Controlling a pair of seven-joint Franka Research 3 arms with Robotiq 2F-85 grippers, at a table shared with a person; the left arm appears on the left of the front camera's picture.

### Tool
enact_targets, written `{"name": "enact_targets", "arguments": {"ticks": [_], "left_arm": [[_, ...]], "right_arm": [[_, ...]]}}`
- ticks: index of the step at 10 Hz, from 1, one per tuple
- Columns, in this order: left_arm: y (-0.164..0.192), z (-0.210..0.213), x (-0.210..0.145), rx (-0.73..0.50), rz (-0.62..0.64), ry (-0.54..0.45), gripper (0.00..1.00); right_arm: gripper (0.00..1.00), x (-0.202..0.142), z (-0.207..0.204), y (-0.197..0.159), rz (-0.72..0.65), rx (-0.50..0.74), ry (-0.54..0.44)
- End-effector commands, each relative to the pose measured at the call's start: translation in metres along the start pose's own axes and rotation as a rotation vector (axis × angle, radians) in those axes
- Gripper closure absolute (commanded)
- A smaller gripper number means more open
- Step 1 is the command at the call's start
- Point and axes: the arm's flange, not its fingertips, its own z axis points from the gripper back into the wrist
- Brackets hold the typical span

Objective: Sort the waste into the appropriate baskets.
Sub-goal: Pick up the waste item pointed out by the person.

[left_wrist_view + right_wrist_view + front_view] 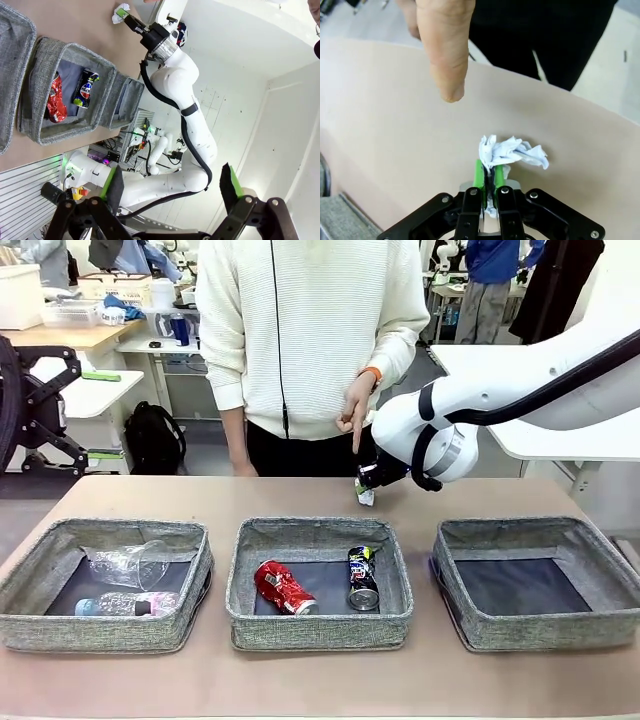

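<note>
Crumpled white paper wad (512, 152) near the table's (120, 495) far edge, pinched between the clenched green pads (479, 175) of the right gripper (487, 177); most of the wad bulges beyond and to one side of the fingertips, so the hold appears to be on a fold. A person's hand (357, 405) points down just above it, likely marking the item. The right basket (600, 625) lies bare, presumably paper's destination; the crushed red can (284, 588) and crushed dark blue-silver can (362, 578) occupy the middle basket (318, 633). The left gripper (172, 187) hangs released, raised clear.
</note>
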Motion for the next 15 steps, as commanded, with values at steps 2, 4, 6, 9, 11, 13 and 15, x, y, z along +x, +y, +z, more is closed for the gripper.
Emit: {"name": "enact_targets", "arguments": {"ticks": [2, 4, 6, 9, 11, 13, 15], "left_arm": [[-0.002, 0.000, -0.001, -0.010, 0.007, -0.003, 0.00], [-0.002, 0.000, -0.001, -0.010, 0.007, -0.003, 0.00], [-0.002, 0.000, -0.001, -0.010, 0.007, -0.003, 0.00], [-0.002, 0.000, -0.001, -0.010, 0.007, -0.003, 0.00], [-0.002, 0.000, -0.001, -0.010, 0.007, -0.003, 0.00], [-0.002, 0.000, -0.001, -0.010, 0.007, -0.003, 0.00], [-0.002, 0.000, -0.001, -0.010, 0.007, -0.003, 0.00]], "right_arm": [[1.00, -0.028, 0.084, 0.003, -0.054, 0.196, 0.092], [1.00, -0.067, 0.158, 0.024, -0.175, 0.350, 0.201], [1.00, -0.114, 0.208, 0.065, -0.203, 0.316, 0.206], [1.00, -0.137, 0.231, 0.138, -0.160, 0.117, 0.172], [0.93, -0.143, 0.243, 0.124, -0.130, 0.241, 0.161], [0.93, -0.083, 0.214, 0.178, -0.092, 0.061, 0.363], [0.93, -0.035, 0.280, 0.269, -0.056, -0.203, 0.671]]}}
